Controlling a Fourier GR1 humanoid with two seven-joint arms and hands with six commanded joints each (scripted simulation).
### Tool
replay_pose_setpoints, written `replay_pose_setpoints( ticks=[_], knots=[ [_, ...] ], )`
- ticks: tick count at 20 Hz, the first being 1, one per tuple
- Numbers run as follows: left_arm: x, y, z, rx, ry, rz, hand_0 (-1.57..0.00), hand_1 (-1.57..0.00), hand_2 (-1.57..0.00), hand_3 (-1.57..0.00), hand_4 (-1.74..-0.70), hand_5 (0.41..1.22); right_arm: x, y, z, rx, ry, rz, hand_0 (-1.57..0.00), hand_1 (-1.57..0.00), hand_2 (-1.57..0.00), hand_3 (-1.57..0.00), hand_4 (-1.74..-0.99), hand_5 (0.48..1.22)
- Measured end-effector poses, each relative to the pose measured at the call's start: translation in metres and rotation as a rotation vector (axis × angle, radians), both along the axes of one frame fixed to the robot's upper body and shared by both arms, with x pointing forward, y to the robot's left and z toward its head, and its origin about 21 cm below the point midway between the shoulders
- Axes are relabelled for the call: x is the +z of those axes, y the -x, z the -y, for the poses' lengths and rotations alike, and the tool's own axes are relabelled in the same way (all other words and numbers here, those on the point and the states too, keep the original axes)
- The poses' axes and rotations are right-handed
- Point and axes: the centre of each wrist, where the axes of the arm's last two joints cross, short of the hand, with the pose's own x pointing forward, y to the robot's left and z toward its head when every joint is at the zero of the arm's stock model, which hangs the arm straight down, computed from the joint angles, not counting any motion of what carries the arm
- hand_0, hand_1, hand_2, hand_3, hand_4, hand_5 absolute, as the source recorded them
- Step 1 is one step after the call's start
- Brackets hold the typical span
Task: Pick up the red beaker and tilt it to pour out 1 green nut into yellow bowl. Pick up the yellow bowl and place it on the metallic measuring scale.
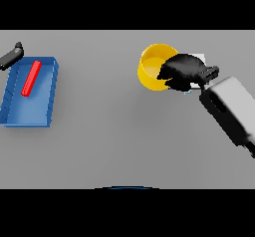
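Head view showed the right arm reaching in from the right side, its white and grey forearm slanting up and to the left across the grey table (pixel 124 131). The right hand (pixel 183 71) sat at the right rim of the yellow bowl (pixel 152 69), its dark fingers (pixel 166 73) curled over that rim and apparently clamping it, though the hand read as one dark mass and the thumb could not be made out. The bowl stood in the upper middle of the table, its right side covered by the hand. Behind the hand a pale flat shape (pixel 199 58) peeked out, perhaps the measuring scale; most of it was hidden, so whether the bowl rested on it could not be told. No nut was discernible inside the bowl.

Well apart, at the far left, a blue tray (pixel 15 112) held a red object (pixel 31 77) lying slantwise. Beside the tray's upper left corner, the left hand (pixel 12 55) showed only as a dark part, cut off by the edge, its fingers impossible to judge.
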Motion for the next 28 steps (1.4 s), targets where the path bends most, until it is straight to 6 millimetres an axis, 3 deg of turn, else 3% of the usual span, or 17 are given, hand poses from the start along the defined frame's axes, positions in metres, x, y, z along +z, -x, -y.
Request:
replay_pose_setpoints(
  ticks=[5, 7, 9, 14, 16, 21, 23, 24, 25, 28],
  knots=[
    [-0.003, 0.001, -0.002, 0.004, 0.004, -0.011, 0.00, 0.00, 0.00, 0.00, -0.80, 0.753, -0.001, -0.018, 0.019, -0.077, 0.029, 0.029, -1.56, -1.57, -1.57, -1.27, -1.723, 1.221],
    [-0.001, 0.002, -0.001, 0.010, 0.012, -0.003, 0.00, 0.00, 0.00, 0.00, -0.81, 0.755, -0.005, -0.018, 0.021, -0.053, 0.021, 0.014, -1.57, -1.53, -1.57, -1.38, -1.726, 1.221],
    [-0.004, 0.004, 0.002, 0.021, 0.017, -0.012, 0.00, 0.00, 0.00, 0.00, -0.82, 0.762, -0.015, -0.027, 0.040, -0.187, 0.050, 0.017, -1.54, -1.46, -1.53, -1.45, -1.727, 1.221],
    [0.001, 0.005, 0.004, 0.042, 0.015, -0.016, 0.00, 0.00, 0.00, 0.00, -0.84, 0.772, -0.025, -0.039, 0.063, -0.258, 0.049, 0.009, -1.51, -1.37, -1.45, -1.53, -1.730, 1.221],
    [0.000, 0.006, 0.006, 0.038, 0.017, -0.014, 0.00, 0.00, 0.00, 0.00, -0.85, 0.780, -0.037, -0.038, 0.066, -0.278, 0.064, -0.011, -1.48, -1.31, -1.40, -1.54, -1.730, 1.221],
    [0.004, 0.002, 0.002, 0.042, 0.007, -0.032, 0.00, 0.00, 0.00, 0.00, -0.84, 0.776, -0.041, -0.045, 0.074, -0.287, 0.078, -0.019, -1.40, -1.21, -1.32, -1.56, -1.730, 1.221],
    [0.001, 0.005, 0.001, 0.043, 0.011, -0.026, 0.00, 0.00, 0.00, 0.00, -0.84, 0.771, -0.041, -0.046, 0.073, -0.287, 0.060, -0.020, -1.42, -1.23, -1.40, -1.54, -1.728, 1.221],
    [0.004, 0.005, 0.002, 0.042, 0.012, -0.019, 0.00, 0.00, 0.00, 0.00, -0.84, 0.772, -0.042, -0.046, 0.072, -0.287, 0.053, -0.027, -1.40, -1.18, -1.29, -1.54, -1.670, 1.221],
    [0.002, 0.004, 0.002, 0.039, 0.014, -0.021, 0.00, 0.00, 0.00, 0.00, -0.84, 0.773, -0.042, -0.046, 0.076, -0.293, 0.048, -0.047, -1.41, -1.15, -1.18, -1.39, -1.644, 1.221],
    [0.000, 0.001, -0.001, 0.053, 0.009, -0.024, 0.00, 0.00, 0.00, 0.00, -0.85, 0.771, -0.042, -0.046, 0.076, -0.329, 0.045, -0.073, -1.05, -0.78, -0.78, -0.98, -1.580, 1.037]
  ],
)
